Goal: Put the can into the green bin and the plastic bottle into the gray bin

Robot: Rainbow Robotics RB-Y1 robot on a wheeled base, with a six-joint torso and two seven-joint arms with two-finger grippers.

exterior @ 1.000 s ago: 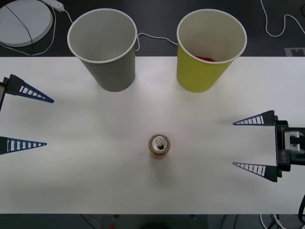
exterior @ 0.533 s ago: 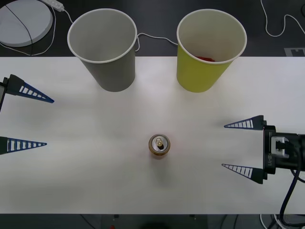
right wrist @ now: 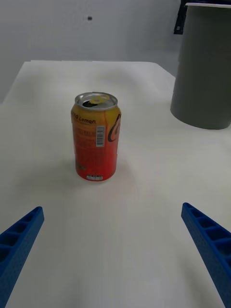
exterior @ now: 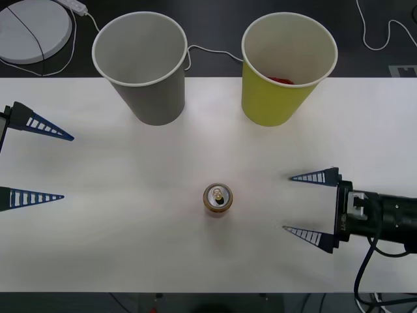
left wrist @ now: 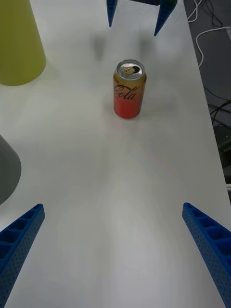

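Note:
The can [exterior: 217, 199] [right wrist: 96, 139] [left wrist: 129, 89], orange-gold over red, stands upright on the middle of the white table [exterior: 117, 248]. My right gripper [exterior: 288, 203] [right wrist: 111, 209] is open, level with the can and a short way to its right, not touching it. It also appears beyond the can in the left wrist view [left wrist: 133, 29]. My left gripper [exterior: 68, 167] [left wrist: 113, 207] is open at the table's left edge, far from the can. At the back stand the gray bin [exterior: 140, 98] [right wrist: 204, 67] on the left and the green bin [exterior: 277, 104] [left wrist: 17, 43] on the right. The plastic bottle is out of view.
Something red [exterior: 281, 80] lies inside the green bin. A round white device [exterior: 32, 29] and white cables [exterior: 381, 39] lie on the dark floor behind the table. Open tabletop surrounds the can on all sides.
My right gripper has slid left across the table toward the can, staying open. The left gripper, the can and both bins have not moved.

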